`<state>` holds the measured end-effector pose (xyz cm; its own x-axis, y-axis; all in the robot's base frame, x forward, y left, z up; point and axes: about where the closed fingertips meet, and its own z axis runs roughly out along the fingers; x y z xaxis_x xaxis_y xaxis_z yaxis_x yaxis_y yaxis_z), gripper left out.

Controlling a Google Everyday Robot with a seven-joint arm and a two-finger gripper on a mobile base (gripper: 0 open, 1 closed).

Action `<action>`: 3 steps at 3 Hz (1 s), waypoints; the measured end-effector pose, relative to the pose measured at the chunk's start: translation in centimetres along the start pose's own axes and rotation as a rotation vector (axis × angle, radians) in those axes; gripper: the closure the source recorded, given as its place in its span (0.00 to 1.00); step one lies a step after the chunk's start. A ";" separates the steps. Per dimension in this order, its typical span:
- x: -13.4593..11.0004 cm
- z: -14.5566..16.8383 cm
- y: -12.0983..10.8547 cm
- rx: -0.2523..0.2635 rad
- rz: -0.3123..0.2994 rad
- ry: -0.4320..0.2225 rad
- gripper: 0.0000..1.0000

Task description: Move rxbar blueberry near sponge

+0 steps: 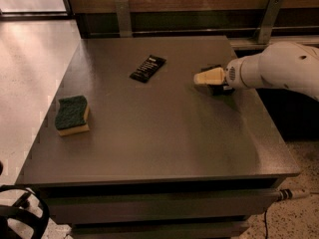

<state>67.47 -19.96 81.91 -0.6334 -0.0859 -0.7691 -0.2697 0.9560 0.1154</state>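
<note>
The sponge [72,114], dark green on top with a yellow body, lies near the table's left edge. My gripper [209,77], with a cream tip on a white arm, is low over the table's right side, far from the sponge. A small dark shape [222,88] shows just under and behind the gripper. It may be the rxbar blueberry, but it is mostly hidden and I cannot tell its colour or print.
A black-wrapped bar with white lettering [148,67] lies at the back middle of the grey table [159,143]. Two metal brackets stand on the wall behind. A dark wheel-like object is at the lower left on the floor.
</note>
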 end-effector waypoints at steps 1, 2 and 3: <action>0.0 0.0 0.1 -0.002 -0.001 0.000 0.40; 0.0 0.1 0.3 -0.004 -0.003 0.001 0.64; 0.0 0.1 0.4 -0.005 -0.004 0.001 0.87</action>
<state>67.49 -19.57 81.90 -0.6332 -0.0898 -0.7688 -0.2754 0.9544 0.1154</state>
